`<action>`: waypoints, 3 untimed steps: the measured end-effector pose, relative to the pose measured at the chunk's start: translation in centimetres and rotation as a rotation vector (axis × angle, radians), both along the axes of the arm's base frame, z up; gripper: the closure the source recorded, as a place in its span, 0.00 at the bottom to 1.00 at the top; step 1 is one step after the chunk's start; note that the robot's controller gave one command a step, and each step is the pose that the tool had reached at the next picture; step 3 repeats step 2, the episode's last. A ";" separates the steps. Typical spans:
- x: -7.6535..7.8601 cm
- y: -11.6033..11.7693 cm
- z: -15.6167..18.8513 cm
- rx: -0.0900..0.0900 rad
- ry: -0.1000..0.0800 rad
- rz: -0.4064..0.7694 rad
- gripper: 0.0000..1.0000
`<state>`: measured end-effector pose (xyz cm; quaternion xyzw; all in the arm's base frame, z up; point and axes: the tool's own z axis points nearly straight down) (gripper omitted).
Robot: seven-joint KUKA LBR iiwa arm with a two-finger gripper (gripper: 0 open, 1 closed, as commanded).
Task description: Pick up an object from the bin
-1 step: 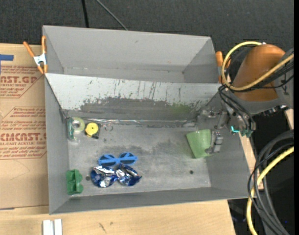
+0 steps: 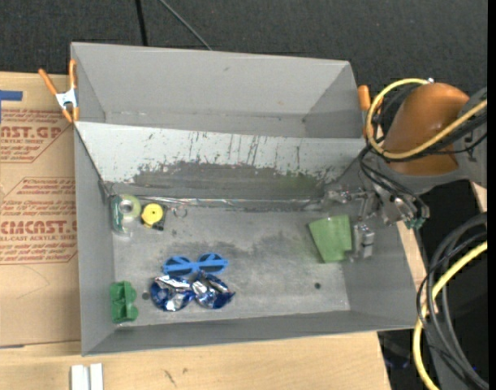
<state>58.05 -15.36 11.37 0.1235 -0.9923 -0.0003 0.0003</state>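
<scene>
My gripper (image 2: pixel 365 234) is at the right side of the bin, low against the right wall. Directly to its left, touching or nearly touching it, a pale green squarish piece (image 2: pixel 329 239) lies on the bin floor. Whether the gripper has hold of that piece I cannot tell.
At the bin's left, a small yellow round thing (image 2: pixel 153 214) sits beside a clear greenish cylinder (image 2: pixel 124 211). A blue glasses-shaped piece (image 2: pixel 195 264) and crumpled blue-and-silver wrappers (image 2: pixel 191 293) lie at the front, with a dark green block (image 2: pixel 123 301) in the front left corner.
</scene>
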 end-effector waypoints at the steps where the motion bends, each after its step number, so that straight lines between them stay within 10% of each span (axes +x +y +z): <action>1: 0.3 0.0 0.4 -0.001 -0.009 0.000 1.00; 2: -0.1 0.4 9.4 -0.003 -0.011 -0.027 1.00; 3: -0.1 0.4 9.4 -0.003 -0.011 -0.027 1.00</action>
